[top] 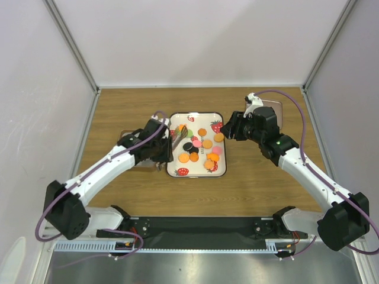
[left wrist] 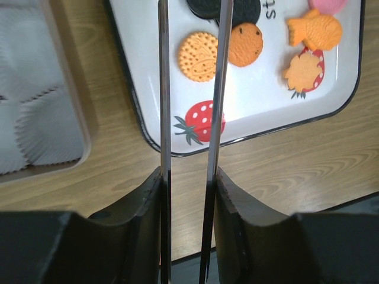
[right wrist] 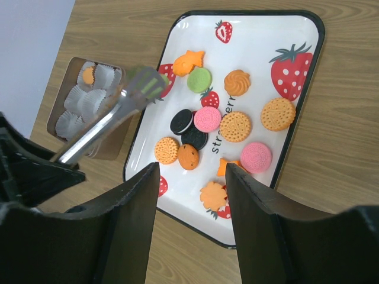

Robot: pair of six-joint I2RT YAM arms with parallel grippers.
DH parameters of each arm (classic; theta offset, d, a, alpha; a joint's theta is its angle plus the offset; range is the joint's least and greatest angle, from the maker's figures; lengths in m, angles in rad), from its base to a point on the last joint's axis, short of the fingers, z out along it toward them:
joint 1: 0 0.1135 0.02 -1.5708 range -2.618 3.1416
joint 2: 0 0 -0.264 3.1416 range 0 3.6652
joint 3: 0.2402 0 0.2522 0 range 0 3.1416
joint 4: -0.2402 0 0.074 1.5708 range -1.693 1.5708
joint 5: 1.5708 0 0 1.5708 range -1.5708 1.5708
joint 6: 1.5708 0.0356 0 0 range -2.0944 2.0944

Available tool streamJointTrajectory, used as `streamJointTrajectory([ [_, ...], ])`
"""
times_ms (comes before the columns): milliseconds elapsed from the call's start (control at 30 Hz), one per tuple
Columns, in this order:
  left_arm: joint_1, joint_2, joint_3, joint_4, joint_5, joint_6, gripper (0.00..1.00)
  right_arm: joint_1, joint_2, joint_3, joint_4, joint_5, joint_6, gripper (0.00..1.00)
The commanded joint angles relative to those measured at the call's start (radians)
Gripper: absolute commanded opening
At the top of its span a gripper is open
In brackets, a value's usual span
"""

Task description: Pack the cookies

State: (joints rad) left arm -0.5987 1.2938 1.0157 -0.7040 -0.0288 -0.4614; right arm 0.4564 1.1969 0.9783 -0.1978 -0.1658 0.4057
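Several cookies (top: 198,145) in orange, pink, black and green lie on a white strawberry-print tray (top: 195,114). My left gripper (top: 161,151) is at the tray's left edge, shut on a pair of metal tongs (left wrist: 164,89). The tongs (right wrist: 112,121) reach over the tray's far left part. Their blurred tips pinch a green cookie (right wrist: 147,81). My right gripper (right wrist: 192,171) hangs open above the tray's right side, with nothing between its fingers. The left wrist view shows the orange cookies (left wrist: 198,56) past the tongs' arms.
A brown box (right wrist: 89,103) lined with white paper cups stands left of the tray, with one orange cookie (right wrist: 88,75) in a cup. The left arm hides most of this box in the top view. A pinkish flat object (top: 277,112) lies behind the right arm.
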Motion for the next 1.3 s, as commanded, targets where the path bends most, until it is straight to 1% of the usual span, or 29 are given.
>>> streamJointTrajectory([
  [0,0.039,-0.108,0.054,-0.052,-0.08,0.018,0.38,0.004,-0.003,0.013,0.02,0.005,-0.019,0.54],
  [200,0.221,-0.215,0.005,-0.113,-0.071,0.062,0.39,0.005,0.0,0.014,0.024,-0.005,-0.016,0.54],
  [233,0.264,-0.226,-0.006,-0.12,-0.075,0.067,0.39,0.005,0.0,0.014,0.021,-0.005,-0.016,0.54],
  [333,0.344,-0.249,-0.035,-0.14,-0.068,0.092,0.38,0.007,0.001,0.017,0.02,-0.006,-0.016,0.54],
  [500,0.418,-0.255,-0.071,-0.149,-0.06,0.116,0.38,0.008,0.004,0.016,0.021,-0.015,-0.011,0.54],
  [1100,0.461,-0.142,-0.086,-0.071,-0.017,0.141,0.39,0.01,-0.005,0.014,0.021,-0.015,-0.015,0.54],
  [1267,0.465,-0.129,-0.085,-0.058,-0.017,0.145,0.41,0.01,-0.003,0.014,0.021,-0.014,-0.015,0.54],
])
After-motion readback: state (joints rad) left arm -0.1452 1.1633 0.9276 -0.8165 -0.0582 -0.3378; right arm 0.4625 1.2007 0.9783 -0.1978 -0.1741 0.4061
